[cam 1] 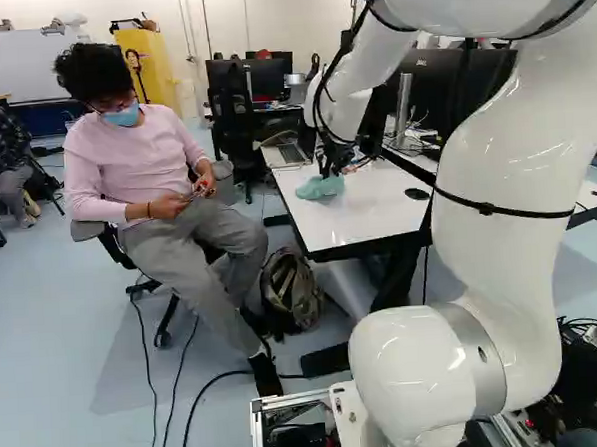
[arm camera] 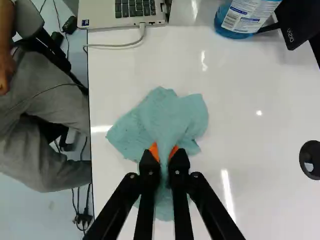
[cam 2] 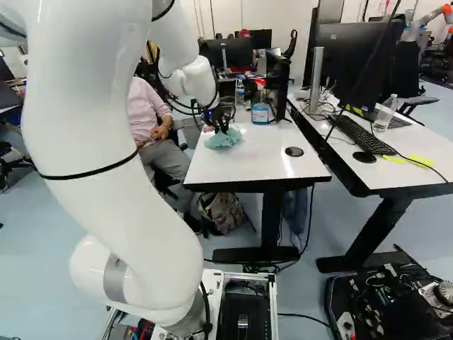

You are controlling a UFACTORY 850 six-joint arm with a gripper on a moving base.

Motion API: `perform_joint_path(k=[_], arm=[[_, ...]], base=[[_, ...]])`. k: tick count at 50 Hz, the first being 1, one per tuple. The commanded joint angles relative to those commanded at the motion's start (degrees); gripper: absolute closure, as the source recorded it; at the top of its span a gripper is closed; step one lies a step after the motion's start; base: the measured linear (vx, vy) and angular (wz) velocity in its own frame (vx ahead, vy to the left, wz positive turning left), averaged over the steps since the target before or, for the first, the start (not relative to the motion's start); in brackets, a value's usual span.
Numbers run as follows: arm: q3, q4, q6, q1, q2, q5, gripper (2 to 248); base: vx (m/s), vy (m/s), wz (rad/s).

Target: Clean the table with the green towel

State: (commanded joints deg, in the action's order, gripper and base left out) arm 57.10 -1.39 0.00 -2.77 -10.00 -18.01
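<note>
My gripper (cam 1: pixel 327 164) is over the white table (cam 1: pixel 363 215) in the left base view, directly above the green towel (cam 1: pixel 320 187). In the right base view the towel (cam 2: pixel 224 138) lies bunched near the table's left side. The wrist view has the gripper (arm camera: pixel 164 156) shut on the towel (arm camera: pixel 167 117), its orange pads pinching a fold from two sides. The rest of the cloth spreads on the tabletop ahead of and under the fingers, which hide part of it.
A laptop (arm camera: pixel 125 11) with a cable and a blue-filled bottle (arm camera: pixel 245 17) stand on the table beyond the towel. A seated person (cam 1: pixel 145 161) is close beside the table's left edge. A black round disc (cam 2: pixel 294 151) lies on the tabletop; a second desk (cam 2: pixel 396 170) holds monitors and a keyboard.
</note>
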Motion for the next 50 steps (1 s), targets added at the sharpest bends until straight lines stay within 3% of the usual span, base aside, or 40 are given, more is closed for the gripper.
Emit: perform_joint_path(k=[17, 50], arm=[[1.56, 0.00, 0.00, 1.10, 1.05, -4.76, 213], [1.24, 0.00, 0.00, 1.50, 2.92, -5.18, 213]], base=[[0.000, 0.000, 0.000], [0.000, 0.000, 0.000]])
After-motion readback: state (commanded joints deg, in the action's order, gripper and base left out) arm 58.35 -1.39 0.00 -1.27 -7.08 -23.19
